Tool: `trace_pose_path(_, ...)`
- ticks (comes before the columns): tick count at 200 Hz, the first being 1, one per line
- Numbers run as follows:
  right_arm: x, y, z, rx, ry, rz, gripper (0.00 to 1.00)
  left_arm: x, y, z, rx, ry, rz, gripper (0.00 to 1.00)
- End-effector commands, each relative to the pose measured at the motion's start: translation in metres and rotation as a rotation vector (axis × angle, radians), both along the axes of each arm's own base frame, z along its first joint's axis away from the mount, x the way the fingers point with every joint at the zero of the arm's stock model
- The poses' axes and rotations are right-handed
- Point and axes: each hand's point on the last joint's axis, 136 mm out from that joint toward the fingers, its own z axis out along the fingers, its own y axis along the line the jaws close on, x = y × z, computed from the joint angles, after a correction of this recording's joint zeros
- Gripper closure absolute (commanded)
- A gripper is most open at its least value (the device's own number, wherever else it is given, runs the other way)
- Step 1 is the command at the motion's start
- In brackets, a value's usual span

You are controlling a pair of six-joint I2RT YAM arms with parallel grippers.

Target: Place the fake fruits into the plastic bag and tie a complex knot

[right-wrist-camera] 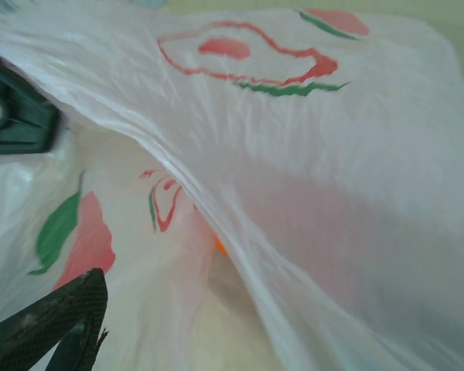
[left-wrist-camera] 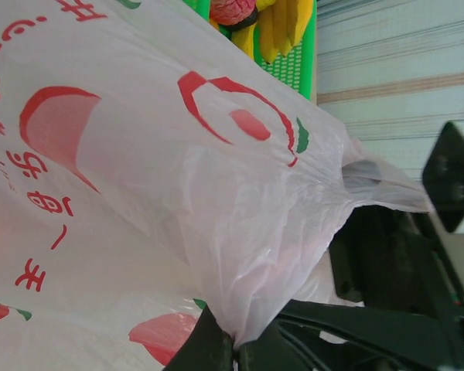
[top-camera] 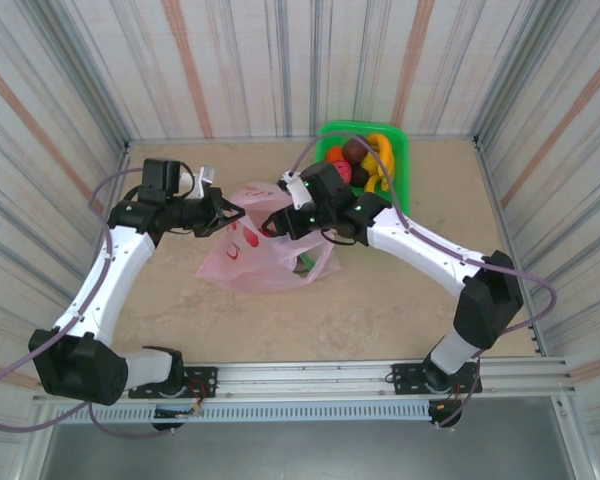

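Note:
The pink plastic bag (top-camera: 265, 255) lies in the middle of the table, its top edge lifted between both grippers. My left gripper (top-camera: 228, 215) is shut on a bunched fold of the bag film (left-wrist-camera: 240, 309). My right gripper (top-camera: 280, 222) sits at the bag's mouth, open; one finger (right-wrist-camera: 62, 317) shows at the lower left and film (right-wrist-camera: 332, 193) drapes over the other side. An orange fruit (right-wrist-camera: 219, 246) peeks from inside the bag, and a green piece (top-camera: 302, 262) shows through the film. Bananas (top-camera: 380, 160), a maroon piece (top-camera: 355, 150) and a red piece (top-camera: 341, 171) lie in the basket.
The green mesh basket (top-camera: 405, 160) stands at the back right, just behind my right arm. Corrugated walls close in the table on three sides. Bare tabletop (top-camera: 380, 310) lies in front of the bag.

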Motion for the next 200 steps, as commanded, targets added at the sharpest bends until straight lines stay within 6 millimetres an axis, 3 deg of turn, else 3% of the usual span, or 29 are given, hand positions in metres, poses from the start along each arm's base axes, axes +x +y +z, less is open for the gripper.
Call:
trace_pose_path(1,-0.018,-0.005,0.026,0.075,0.009,0.055,0.1,-0.003,0.005,-0.003,0.009,-0.004,-0.001,1.0)
trace_pose_path(41,-0.033,0.003,0.047,0.18,0.033,0.109,0.06,-0.001,0.002,-0.003,-0.008,-0.001,-0.005,1.0)
trace_pose_path(79,-0.027,0.002,0.052,0.199,0.029,0.084,0.05,-0.004,0.003,-0.006,-0.004,0.0,-0.006,1.0)
trace_pose_path(154,-0.069,0.048,0.045,0.28,0.14,0.249,0.03,0.0,0.001,-0.004,-0.025,-0.006,-0.004,1.0)
trace_pose_path(200,-0.091,0.067,0.063,0.31,0.137,0.316,0.03,0.0,0.001,-0.004,-0.026,-0.007,-0.005,1.0)
